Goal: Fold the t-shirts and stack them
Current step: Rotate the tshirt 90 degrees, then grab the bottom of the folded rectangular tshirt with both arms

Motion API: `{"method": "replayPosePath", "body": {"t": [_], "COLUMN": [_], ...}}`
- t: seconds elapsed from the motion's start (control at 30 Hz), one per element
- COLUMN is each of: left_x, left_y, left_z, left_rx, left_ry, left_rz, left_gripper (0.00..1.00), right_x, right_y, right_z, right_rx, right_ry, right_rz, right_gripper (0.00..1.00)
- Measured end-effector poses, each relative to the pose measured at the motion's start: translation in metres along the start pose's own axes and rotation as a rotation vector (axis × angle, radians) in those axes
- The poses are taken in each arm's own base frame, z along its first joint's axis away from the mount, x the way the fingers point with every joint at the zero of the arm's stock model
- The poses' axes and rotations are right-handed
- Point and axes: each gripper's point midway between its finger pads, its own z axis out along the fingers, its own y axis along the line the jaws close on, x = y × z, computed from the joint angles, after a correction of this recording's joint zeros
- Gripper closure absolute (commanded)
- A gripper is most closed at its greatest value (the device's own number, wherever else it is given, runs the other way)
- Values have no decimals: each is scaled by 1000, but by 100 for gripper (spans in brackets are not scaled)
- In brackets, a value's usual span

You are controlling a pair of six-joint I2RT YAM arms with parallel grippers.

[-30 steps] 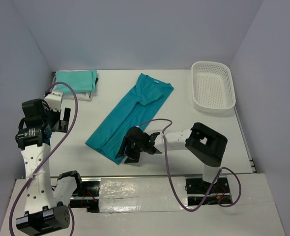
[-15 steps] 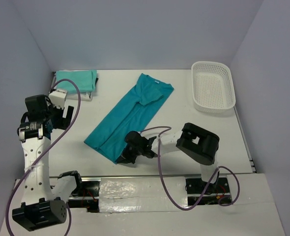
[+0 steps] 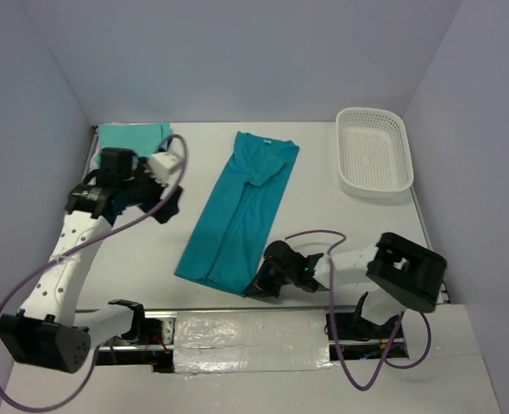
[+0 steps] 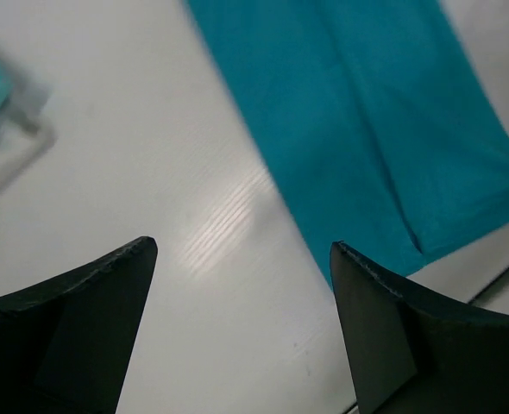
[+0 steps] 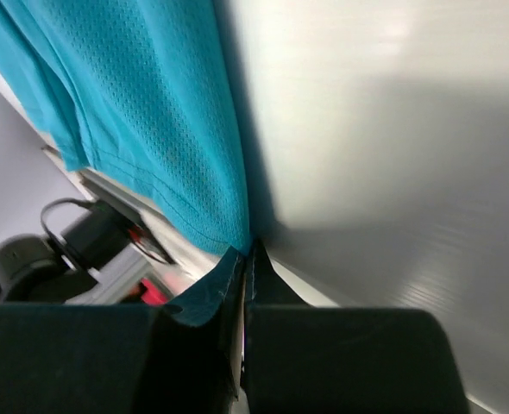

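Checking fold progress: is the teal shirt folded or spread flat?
Partly folded: the teal shirt lies as a long narrow strip, sides turned in, no crosswise fold. Right tool shut on its near corner.

Looking like a robot lab data-collection cell, not a home. Plain lavender-grey panels (image 3: 237,60) are boxing in a bare white desk (image 3: 341,216) on three sides. The left arm (image 3: 65,259) and right arm (image 3: 358,263) are sitting on a mounting rail (image 3: 237,336) at the near edge, with a purple cable (image 3: 315,232) looping loose. A white lattice basket (image 3: 373,110) is sitting at the far right.
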Motion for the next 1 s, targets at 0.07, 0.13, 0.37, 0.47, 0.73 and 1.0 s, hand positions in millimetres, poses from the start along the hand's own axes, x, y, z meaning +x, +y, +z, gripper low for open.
{"method": "replayPosePath", "body": {"t": [0.07,0.13,0.37,0.47,0.73,1.0], "left_x": [-28,-42,39,104,149,140], "left_y": [-48,-102,-182,-168,-182,-204], "left_z": [13,17,40,61,93,114], "left_rx": [124,247,494,564,653,655], "left_ry": [-23,-52,15,118,-15,-160], "left_rz": [184,408,1195,1432,1684,1690], "left_gripper": [7,7,11,7,17,24], "right_x": [-10,-18,-41,-43,-43,-46], "right_y": [-21,-37,-71,-78,-81,-76], "right_z": [-19,-34,-68,-75,-77,-71], "right_rx": [-6,-20,-20,-16,29,70], "right_ry": [-10,-14,-78,-90,-50,28], "right_rz": [-18,-33,-149,-183,-276,-300], "right_gripper": [100,100,100,100,100,100]}}
